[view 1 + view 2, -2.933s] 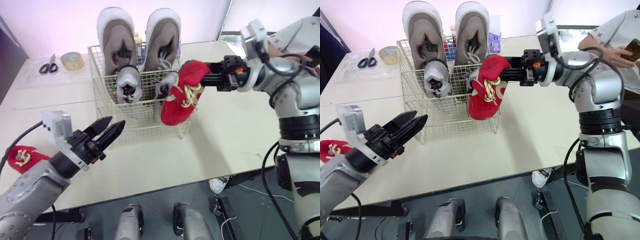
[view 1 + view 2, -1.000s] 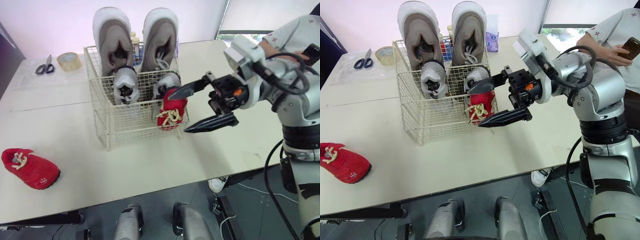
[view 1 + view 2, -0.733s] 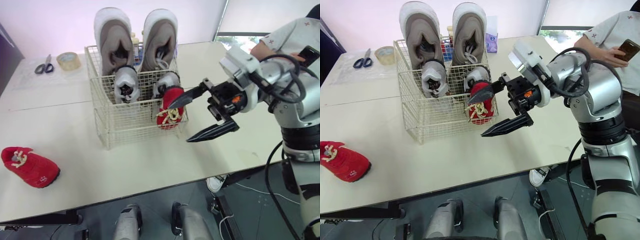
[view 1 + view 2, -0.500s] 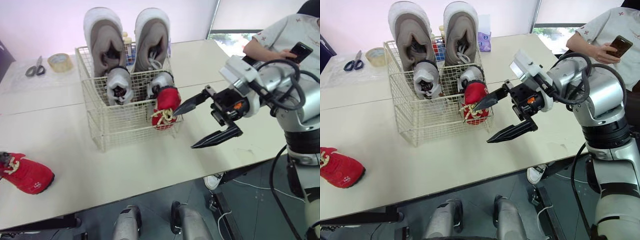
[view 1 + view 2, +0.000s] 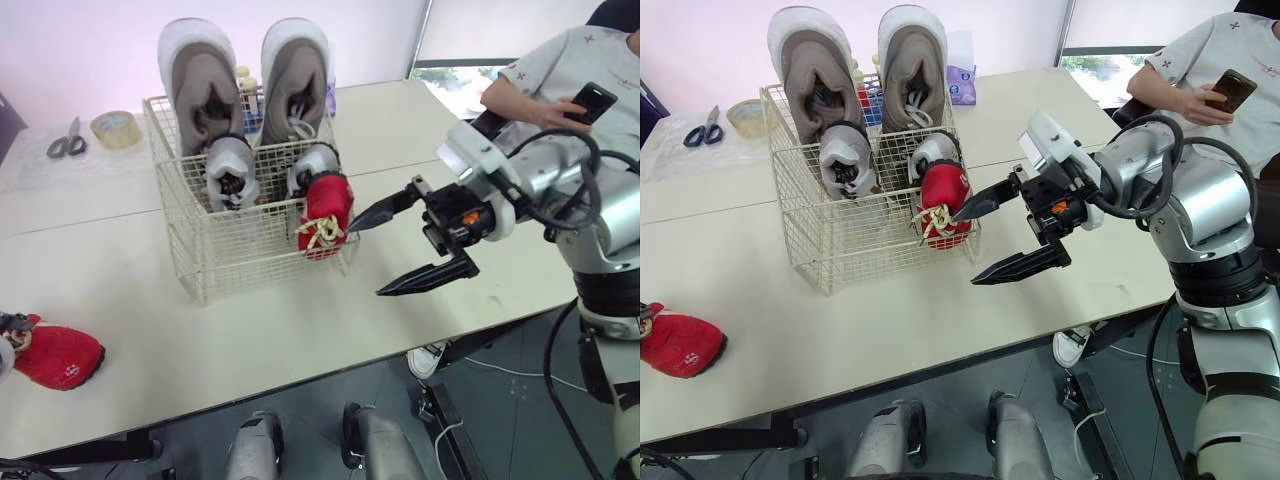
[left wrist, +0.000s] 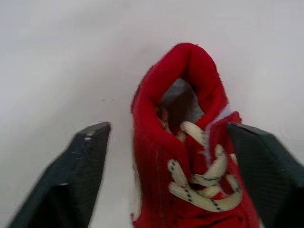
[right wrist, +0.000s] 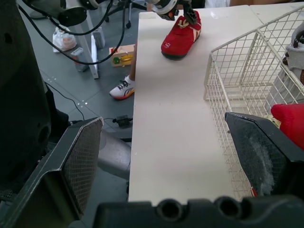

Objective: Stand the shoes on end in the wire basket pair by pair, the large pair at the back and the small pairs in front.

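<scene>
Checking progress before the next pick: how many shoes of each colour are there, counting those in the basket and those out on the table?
Large beige shoes: 2, in the wire basket
Small grey shoes: 2, in the basket
Red shoes: 2, one in the basket, one lying on the table
Total: 6

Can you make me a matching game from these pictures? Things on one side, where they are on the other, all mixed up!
Things: A large grey shoes; B scissors; C phone; D right hand.
Places: 1 in a person's hand; 2 open, beside the wire basket; 3 standing at the back of the basket; 4 on the table by the tape roll.
Pairs: A-3, B-4, C-1, D-2.
</scene>
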